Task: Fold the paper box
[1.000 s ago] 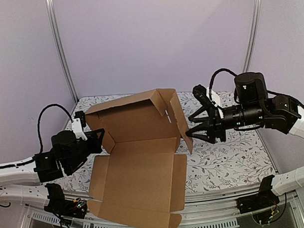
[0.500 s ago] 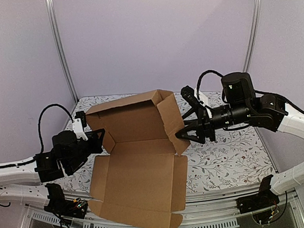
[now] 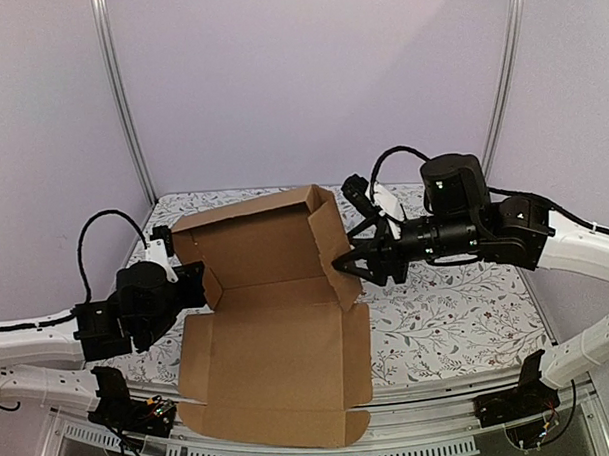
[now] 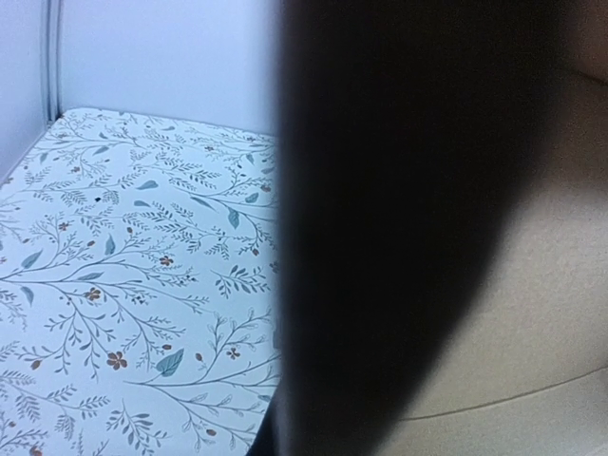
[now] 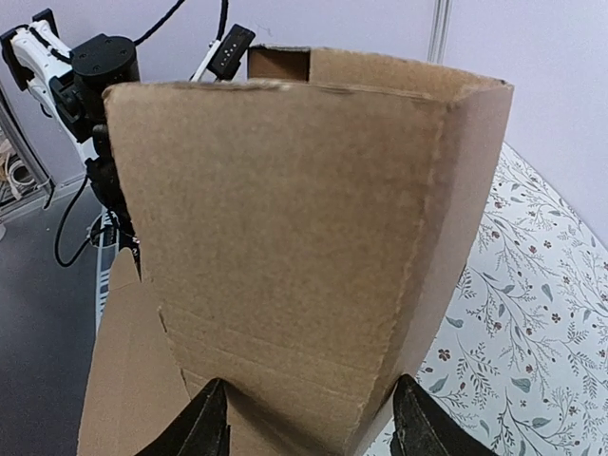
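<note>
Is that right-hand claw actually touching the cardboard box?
Cannot tell. In the right wrist view the paper box flap stands between the open fingers of the right gripper, but no contact or gap shows plainly.

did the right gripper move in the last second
Yes. The right gripper moved left, away from the metal post on the right, and the box's side flap swung left with it.

Upright paper box (image 3: 323, 237) wall stands directly before right gripper (image 3: 346, 268)
</note>
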Robot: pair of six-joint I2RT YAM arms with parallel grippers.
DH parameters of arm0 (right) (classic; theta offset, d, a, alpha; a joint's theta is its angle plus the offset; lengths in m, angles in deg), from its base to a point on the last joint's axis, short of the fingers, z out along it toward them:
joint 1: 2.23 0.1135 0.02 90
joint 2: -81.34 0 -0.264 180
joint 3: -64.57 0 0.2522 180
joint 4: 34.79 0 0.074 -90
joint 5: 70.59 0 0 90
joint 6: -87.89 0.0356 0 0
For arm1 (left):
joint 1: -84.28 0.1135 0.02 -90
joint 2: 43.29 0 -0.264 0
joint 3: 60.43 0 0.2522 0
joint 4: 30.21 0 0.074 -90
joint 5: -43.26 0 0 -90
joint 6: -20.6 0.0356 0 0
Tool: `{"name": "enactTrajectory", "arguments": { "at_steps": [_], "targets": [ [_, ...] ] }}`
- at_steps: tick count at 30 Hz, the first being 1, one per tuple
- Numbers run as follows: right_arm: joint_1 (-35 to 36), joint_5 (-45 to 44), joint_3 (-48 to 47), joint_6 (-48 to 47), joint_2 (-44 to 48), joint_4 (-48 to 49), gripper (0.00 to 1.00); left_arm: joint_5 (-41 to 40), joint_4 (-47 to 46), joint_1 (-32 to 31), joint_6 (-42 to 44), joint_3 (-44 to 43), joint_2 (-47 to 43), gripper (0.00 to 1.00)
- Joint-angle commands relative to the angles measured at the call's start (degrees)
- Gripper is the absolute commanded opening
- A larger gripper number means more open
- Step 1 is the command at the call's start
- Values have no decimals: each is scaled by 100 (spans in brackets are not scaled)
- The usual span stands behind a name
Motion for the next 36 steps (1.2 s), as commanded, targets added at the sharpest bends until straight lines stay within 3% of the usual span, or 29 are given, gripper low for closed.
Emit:
{"name": "enactTrajectory", "arguments": {
  "at_steps": [1,7,21,28,36],
  "targets": [
    [166,-643,103,279,-294,271,57,-248,148,64,-196,-246,91,0],
    [281,-804,129,408,-612,508,54,-282,255,64,-207,-355,196,0],
    [641,-2901,103,985,-1192,1261,52,-569,714,48,-554,-492,420,0],
    [645,-3263,99,1157,-1536,1751,45,-642,806,17,-621,-589,633,0],
    [747,-3566,-13,1146,-1974,2020,47,-780,928,-114,-630,-783,866,0]
  ]
}}
